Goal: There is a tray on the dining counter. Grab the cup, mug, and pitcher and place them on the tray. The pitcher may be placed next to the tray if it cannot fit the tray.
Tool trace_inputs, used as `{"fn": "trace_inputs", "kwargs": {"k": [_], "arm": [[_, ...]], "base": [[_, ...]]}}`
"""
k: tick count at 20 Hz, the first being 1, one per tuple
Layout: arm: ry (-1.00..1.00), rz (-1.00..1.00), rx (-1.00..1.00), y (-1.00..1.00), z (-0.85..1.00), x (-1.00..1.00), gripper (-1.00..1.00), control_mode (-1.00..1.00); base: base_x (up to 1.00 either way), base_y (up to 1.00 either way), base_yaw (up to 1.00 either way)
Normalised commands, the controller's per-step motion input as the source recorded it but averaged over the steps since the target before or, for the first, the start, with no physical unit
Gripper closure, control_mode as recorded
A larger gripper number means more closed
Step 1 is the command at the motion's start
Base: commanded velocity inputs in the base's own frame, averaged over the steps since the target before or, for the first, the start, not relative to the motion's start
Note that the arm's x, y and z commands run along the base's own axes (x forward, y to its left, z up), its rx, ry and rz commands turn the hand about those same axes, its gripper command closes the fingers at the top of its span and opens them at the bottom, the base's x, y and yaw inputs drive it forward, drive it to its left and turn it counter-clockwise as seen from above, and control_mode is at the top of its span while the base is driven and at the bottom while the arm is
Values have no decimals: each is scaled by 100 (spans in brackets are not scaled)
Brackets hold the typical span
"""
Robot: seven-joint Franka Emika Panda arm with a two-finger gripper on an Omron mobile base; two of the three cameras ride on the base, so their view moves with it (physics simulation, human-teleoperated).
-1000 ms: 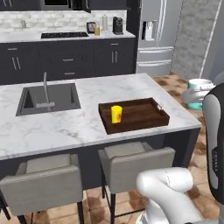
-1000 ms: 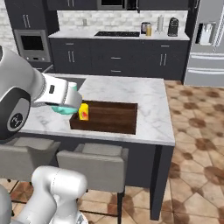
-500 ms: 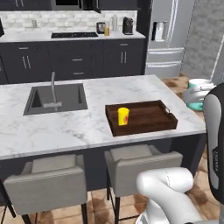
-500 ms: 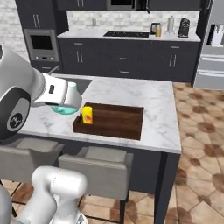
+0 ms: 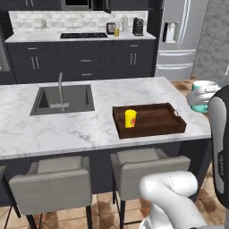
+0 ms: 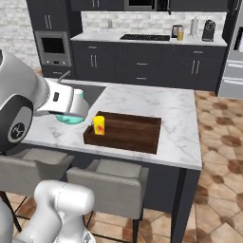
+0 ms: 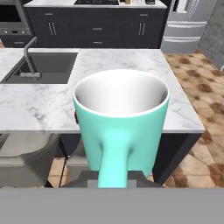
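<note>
We have the two-finger gripper (image 7: 112, 175) clamped on the handle of the small teal mug (image 7: 120, 127), held upright above the floor short of the counter, with the dark brown wooden tray (image 5: 154, 120) and small yellow cup (image 5: 130, 118) lying ahead and lower.

dark brown tray (image 5: 152, 121) lies flat near the bench edge. yellow cup (image 5: 130, 119) stands upright in its left end. teal mug (image 7: 120, 131), white inside, is held upright, off the bench. pitcher (image 5: 116, 31) stands on the far counter.
</note>
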Motion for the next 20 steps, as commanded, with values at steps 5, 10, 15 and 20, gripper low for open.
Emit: {"fn": "trace_inputs", "kwargs": {"k": [5,10,15,20], "arm": [[0,0,0,0,0,0,100,100],[0,2,0,0,-7,21,100,-100],[0,0,0,0,-25,54,100,-100],[0,0,0,0,-35,54,100,-100]], "base": [[31,0,6],[31,0,3],[0,0,0],[0,0,0]]}}
